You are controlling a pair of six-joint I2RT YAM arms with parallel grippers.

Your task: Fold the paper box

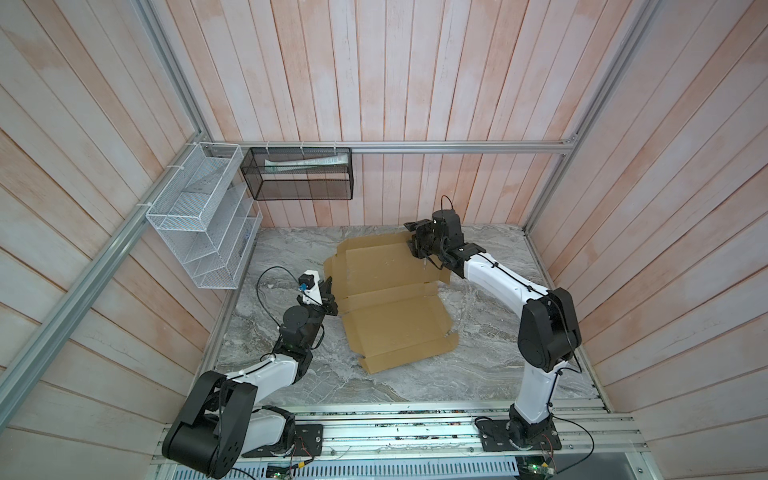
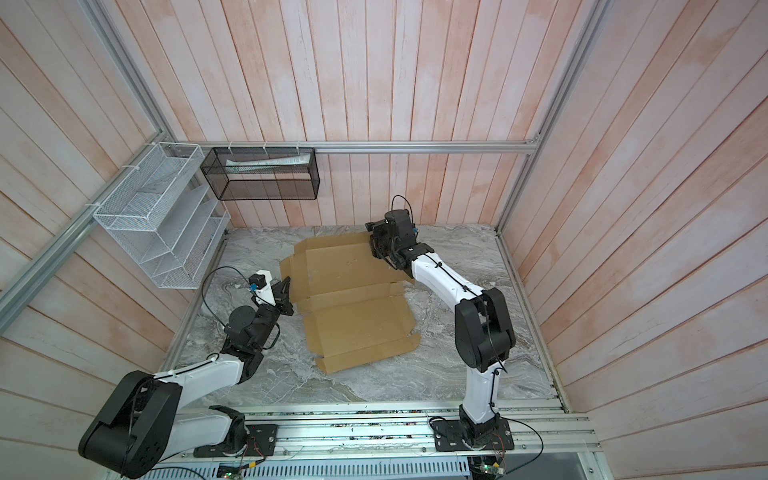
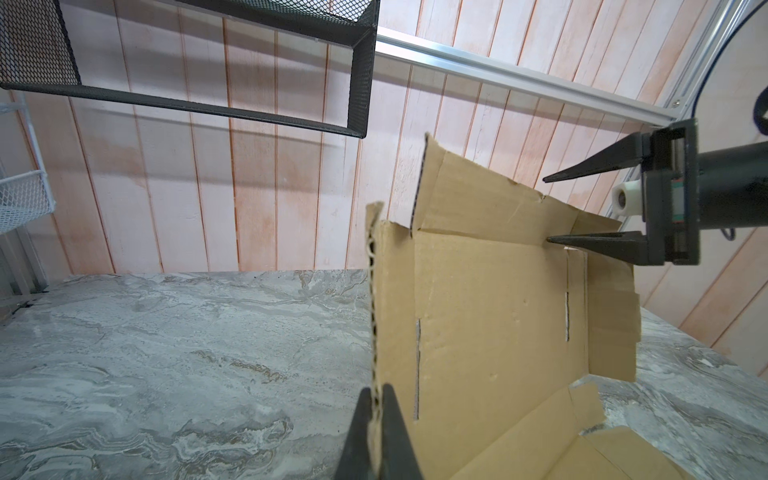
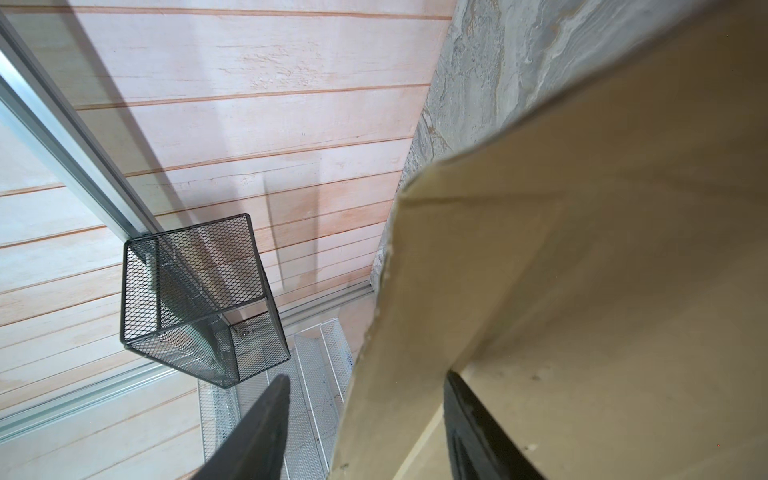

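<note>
- A white wire rack [image 1: 199,216] hangs on the wall at the left of both top views, with a black mesh basket [image 1: 299,174] on the back rail just right of it; some pale paper lies in the basket.
- The left hand [image 1: 329,286] sits left of centre at the sheet's left edge. In the left wrist view, this hand [image 3: 377,399] is clamped narrow on the corrugated edge of a side flap, which stands upright between its fingers [image 3: 399,432].
- The paper box [image 1: 395,328] is an unfolded tan cardboard sheet in the middle of the grey marbled desk [image 1: 490,332], its far half held up steeply, with creases and slots showing. Its far flaps tilt up towards the back wall.
- The right hand [image 1: 412,239] is right of centre at the sheet's far right corner. In the right wrist view, this hand [image 4: 365,376] stands wide, a raised flap between its fingers [image 4: 257,428] with a gap on one side.
</note>
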